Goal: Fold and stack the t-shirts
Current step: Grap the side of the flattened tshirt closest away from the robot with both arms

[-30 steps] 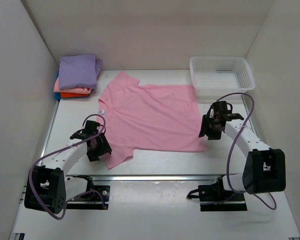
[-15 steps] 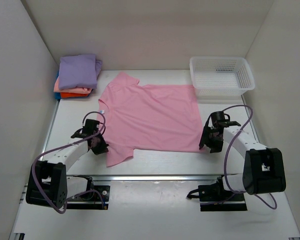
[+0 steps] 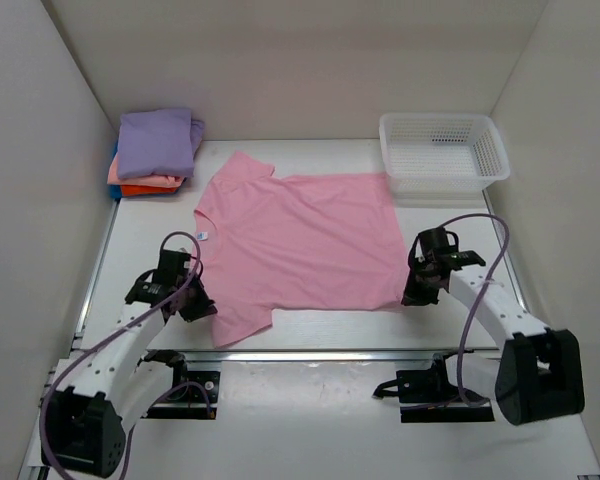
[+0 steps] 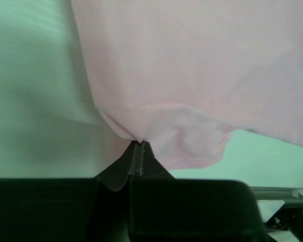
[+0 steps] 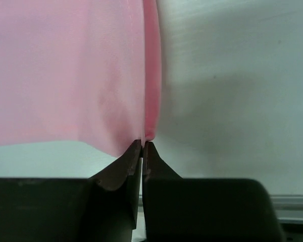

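Note:
A light pink t-shirt (image 3: 300, 240) lies spread flat across the middle of the table, its small white neck label (image 3: 204, 237) at the left. My left gripper (image 3: 204, 310) is shut on the shirt's near-left sleeve; the left wrist view shows the gripper (image 4: 140, 143) pinching a bunched fold of pink t-shirt cloth (image 4: 202, 65). My right gripper (image 3: 409, 296) is shut on the near-right hem corner, and in the right wrist view the gripper (image 5: 143, 141) holds the edge of the t-shirt (image 5: 65, 65). Folded lavender (image 3: 158, 140), salmon (image 3: 143, 180) and orange (image 3: 145, 190) t-shirts are stacked at the back left.
A white plastic mesh basket (image 3: 445, 150) stands at the back right, just beyond the shirt's far-right corner. White walls close in the left, right and back. A metal rail (image 3: 310, 353) runs along the table's near edge, in front of the arm bases.
Both grippers have closed on the pink shirt, the left on the sleeve first, then the right on the hem corner. The left arm has drawn back toward the near edge.

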You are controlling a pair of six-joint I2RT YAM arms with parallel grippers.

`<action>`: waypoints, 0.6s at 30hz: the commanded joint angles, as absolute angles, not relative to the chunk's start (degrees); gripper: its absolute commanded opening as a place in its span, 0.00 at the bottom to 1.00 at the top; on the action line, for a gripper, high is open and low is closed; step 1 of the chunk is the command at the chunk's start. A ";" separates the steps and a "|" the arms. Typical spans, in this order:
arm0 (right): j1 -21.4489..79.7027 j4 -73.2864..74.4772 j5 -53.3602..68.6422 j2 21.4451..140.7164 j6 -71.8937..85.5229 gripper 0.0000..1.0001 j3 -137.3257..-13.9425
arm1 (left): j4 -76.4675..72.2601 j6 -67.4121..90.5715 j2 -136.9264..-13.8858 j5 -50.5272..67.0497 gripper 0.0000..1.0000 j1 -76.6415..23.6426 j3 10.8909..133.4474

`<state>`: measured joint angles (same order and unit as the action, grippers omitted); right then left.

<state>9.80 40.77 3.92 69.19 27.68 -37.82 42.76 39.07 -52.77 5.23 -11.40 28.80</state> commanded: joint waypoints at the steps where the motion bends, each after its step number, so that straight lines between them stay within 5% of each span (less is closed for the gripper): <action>1: 10.46 47.01 3.87 61.46 29.27 0.00 -40.86 | 49.65 39.81 -47.21 7.05 0.00 -10.71 32.16; 12: 6.43 50.37 9.30 58.44 26.73 0.00 -40.34 | 52.56 41.04 -41.75 4.93 0.00 -10.90 30.14; 18: 3.00 50.18 10.63 66.08 22.51 0.00 -46.39 | 46.15 39.82 -50.17 4.56 0.00 -8.27 37.34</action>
